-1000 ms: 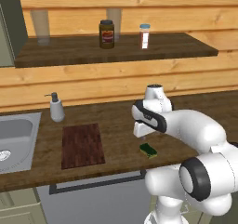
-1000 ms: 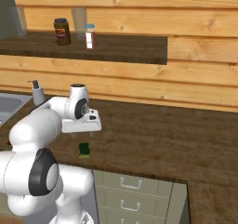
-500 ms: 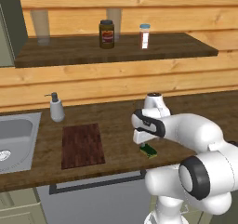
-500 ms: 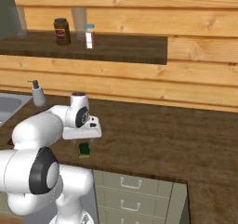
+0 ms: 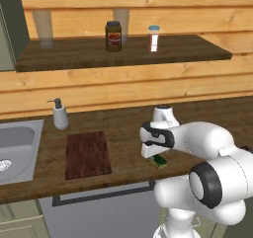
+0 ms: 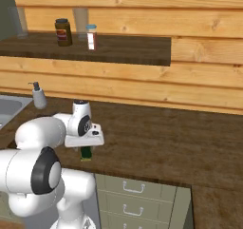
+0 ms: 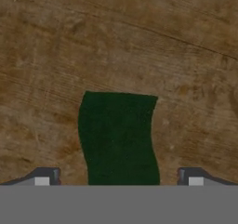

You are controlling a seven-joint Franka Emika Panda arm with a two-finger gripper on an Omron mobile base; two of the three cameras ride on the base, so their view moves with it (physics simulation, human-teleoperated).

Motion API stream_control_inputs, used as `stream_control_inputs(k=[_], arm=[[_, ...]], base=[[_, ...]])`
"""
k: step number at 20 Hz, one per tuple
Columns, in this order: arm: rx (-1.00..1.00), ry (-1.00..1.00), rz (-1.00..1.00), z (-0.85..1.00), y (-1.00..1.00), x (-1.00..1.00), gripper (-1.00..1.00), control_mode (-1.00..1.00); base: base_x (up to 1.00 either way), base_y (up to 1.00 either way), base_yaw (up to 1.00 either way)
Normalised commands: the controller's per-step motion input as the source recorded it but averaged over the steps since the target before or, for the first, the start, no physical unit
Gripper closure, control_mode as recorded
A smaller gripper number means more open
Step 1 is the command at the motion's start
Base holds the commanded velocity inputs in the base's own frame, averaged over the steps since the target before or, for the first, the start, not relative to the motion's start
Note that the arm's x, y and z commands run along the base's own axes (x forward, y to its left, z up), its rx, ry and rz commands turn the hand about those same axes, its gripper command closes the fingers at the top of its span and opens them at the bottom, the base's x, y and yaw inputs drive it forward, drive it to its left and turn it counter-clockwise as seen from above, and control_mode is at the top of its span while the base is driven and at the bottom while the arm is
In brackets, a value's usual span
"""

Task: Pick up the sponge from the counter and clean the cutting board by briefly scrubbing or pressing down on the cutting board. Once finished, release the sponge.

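One sponge [image 5: 159, 161] lay dark-green side up on the counter [image 6: 156, 142], near the front edge and well to the right of the one cutting board [image 5: 88, 154], which lay flat just right of the single steel sink [image 5: 15, 143]. The gripper [image 7: 119, 181] hung directly over the sponge, its two fingers [image 7: 42, 179] spread wide, one on each side of the green block and apart from it. One soap dispenser [image 5: 60, 114] stood just behind the cutting board, by the wall. Above the cutting board, the shelf [image 5: 123, 50] carried one dark jar [image 5: 113, 36], one small shaker [image 5: 154, 38] and two clear glasses [image 5: 43, 28].
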Motion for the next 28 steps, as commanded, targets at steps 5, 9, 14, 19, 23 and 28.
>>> stream_control_inputs(k=[5, 9, 14, 19, 23, 28], arm=[[0.0, 0.0, 0.0, -0.19, 0.0, 0.0, -1.0, -1.0], [0.0, 0.0, 0.0, -0.2, 0.0, 0.0, -1.0, -1.0], [0.0, 0.0, 0.0, -0.16, 0.0, 0.0, -1.0, -1.0], [0.0, 0.0, 0.0, -0.11, 0.0, 0.0, -1.0, -1.0], [-0.04, 0.0, 0.0, -0.2, 0.06, 0.03, 1.0, -1.0], [-0.01, 0.0, 0.0, -0.47, 0.42, -0.01, 1.0, -1.0]], base=[[0.0, 0.0, 0.0], [0.0, 0.0, 0.0], [0.0, 0.0, 0.0], [0.0, 0.0, 0.0], [0.0, 0.0, 0.0], [0.0, 0.0, 0.0]])
